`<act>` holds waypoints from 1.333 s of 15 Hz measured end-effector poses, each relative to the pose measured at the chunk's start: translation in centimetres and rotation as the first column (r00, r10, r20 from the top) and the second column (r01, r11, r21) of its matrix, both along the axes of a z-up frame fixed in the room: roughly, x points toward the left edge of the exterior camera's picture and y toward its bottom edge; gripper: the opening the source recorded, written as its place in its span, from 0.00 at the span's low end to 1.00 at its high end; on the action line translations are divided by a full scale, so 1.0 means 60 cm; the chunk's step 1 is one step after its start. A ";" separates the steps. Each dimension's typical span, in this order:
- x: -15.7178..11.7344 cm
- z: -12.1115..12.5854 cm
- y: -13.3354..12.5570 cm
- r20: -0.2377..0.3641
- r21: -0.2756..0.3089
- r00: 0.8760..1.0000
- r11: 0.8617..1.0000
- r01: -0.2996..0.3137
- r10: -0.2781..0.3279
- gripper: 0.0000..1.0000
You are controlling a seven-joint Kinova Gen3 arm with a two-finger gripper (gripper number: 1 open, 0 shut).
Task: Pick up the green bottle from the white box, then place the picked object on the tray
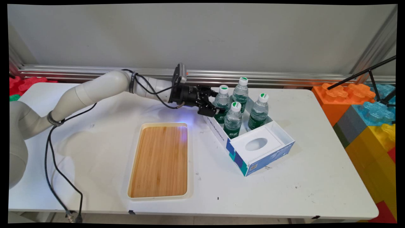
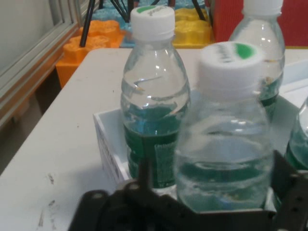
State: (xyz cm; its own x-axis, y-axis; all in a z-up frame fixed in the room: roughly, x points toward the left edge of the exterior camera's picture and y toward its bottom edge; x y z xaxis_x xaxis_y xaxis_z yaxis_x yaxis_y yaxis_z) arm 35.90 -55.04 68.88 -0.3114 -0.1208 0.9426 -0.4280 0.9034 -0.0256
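Nearest you, the bamboo tray [image 1: 160, 161] lies flat on the white table [image 1: 284, 190], well apart from the action. Beyond it, to the right, stands the white-and-blue box [image 1: 253, 152], one oval well showing in its near end and four water bottles upright in the far end. Your gripper [image 1: 211, 109] reaches in level from the left, and in the hand view its fingers [image 2: 284, 178] sit on either side of the nearest water bottle [image 2: 224, 139], the jaws spread about its body; whether the pads already touch the plastic you cannot tell. If you mean to grip here, I would judge it best to keep the hand level and centred on the body below the cap, since thin plastic will dent and slip under an off-centre squeeze. Watch the neighbouring bottle [image 2: 154, 103] just beside it on the hand view's left, and the box wall [image 2: 113, 149] low in front. Of the other two bottles [image 1: 258, 111], one stands close by at the hand view's right edge and one farther back, with coloured giant blocks [image 1: 364, 107] beyond the table's right end.
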 end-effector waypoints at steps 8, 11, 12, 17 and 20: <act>0.000 -0.005 -0.006 0.007 0.008 1.000 1.000 -0.006 0.005 0.00; 0.003 -0.005 -0.006 0.008 0.019 1.000 1.000 -0.007 0.007 0.00; 0.004 -0.004 -0.006 0.006 0.025 1.000 1.000 -0.008 0.008 0.00; 0.016 0.013 -0.001 -0.010 0.052 1.000 0.999 -0.015 0.015 0.00; 0.022 0.030 0.002 -0.022 0.063 1.000 0.998 -0.010 0.012 0.00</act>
